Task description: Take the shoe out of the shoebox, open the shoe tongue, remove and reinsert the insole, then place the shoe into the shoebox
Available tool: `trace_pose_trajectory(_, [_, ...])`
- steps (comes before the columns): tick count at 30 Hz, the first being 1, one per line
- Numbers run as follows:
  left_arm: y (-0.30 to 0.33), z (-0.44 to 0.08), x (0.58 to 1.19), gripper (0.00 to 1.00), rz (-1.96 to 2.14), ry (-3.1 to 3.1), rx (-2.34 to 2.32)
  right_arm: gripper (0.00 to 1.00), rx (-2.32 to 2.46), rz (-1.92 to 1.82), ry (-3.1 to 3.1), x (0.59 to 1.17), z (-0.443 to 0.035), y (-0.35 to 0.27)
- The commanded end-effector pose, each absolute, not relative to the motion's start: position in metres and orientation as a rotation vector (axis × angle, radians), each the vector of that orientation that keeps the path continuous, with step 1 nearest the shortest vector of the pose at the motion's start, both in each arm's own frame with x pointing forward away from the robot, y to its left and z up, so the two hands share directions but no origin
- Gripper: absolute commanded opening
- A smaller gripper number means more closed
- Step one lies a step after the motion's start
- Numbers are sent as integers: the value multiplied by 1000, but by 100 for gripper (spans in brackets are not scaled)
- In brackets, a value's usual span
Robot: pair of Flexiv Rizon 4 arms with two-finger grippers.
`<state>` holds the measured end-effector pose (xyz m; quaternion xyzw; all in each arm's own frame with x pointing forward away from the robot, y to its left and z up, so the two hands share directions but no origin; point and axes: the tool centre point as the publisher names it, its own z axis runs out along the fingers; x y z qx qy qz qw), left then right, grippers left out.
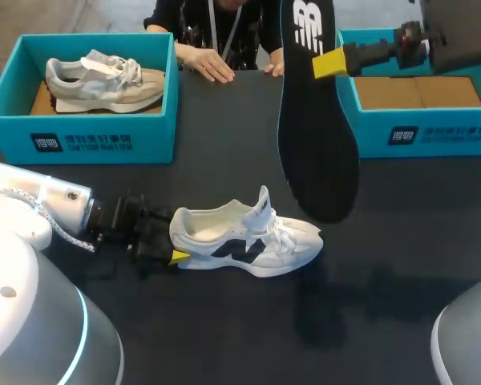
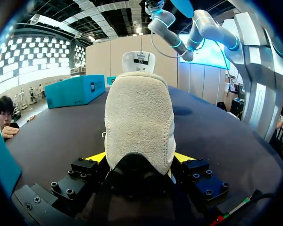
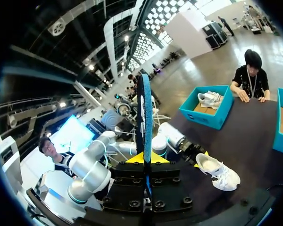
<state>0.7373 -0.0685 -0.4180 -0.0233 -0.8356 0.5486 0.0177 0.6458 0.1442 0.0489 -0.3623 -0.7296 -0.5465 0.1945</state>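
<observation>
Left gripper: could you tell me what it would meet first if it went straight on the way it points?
The white shoe: the left gripper is shut on its heel, pointing along it towards the toe. Past the toe the table looks free; the hanging insole seems above that line, though depth is unclear.

Even, fairly bright light from overhead falls on the dark tabletop (image 1: 224, 136), which carries a dull sheen and no hard glare. The white shoe (image 1: 248, 241) stands out brightly, with a soft shadow at its five o'clock and fainter dark patches toward four o'clock. In the left wrist view, checkered panels (image 2: 99, 23) glow between ten and eleven o'clock from the left end effector (image 2: 140, 157), whose black body sits in shade
</observation>
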Motion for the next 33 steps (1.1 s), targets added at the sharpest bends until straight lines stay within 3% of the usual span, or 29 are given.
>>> trace_pose_trajectory(1, [-69,-421,736,0,1705,-2599,-71,0,-1033,-1551,-2047,634,43,143])
trace_pose_trajectory(28, [-64,-410,738,1,1714,-2603,-90,0,-1004,-1582,-2061,625,41,142])
trace_pose_trajectory(29, [-63,-408,738,18,1714,-2606,-93,0,-1004,-1582,-2061,625,41,142])
trace_pose_trajectory(30, [-61,-406,739,44,1715,-2612,-92,0,-1004,-1582,-2061,625,41,142])
trace_pose_trajectory(31, [-59,-405,739,78,1712,-2616,-92,0,-1004,-1582,-2061,625,41,142])
trace_pose_trajectory(32, [-58,-404,740,100,1709,-2621,-87,0,-1004,-1582,-2061,625,41,142])
trace_pose_trajectory(33, [-56,-404,740,100,1708,-2628,-83,0,-1004,-1582,-2061,625,41,142])
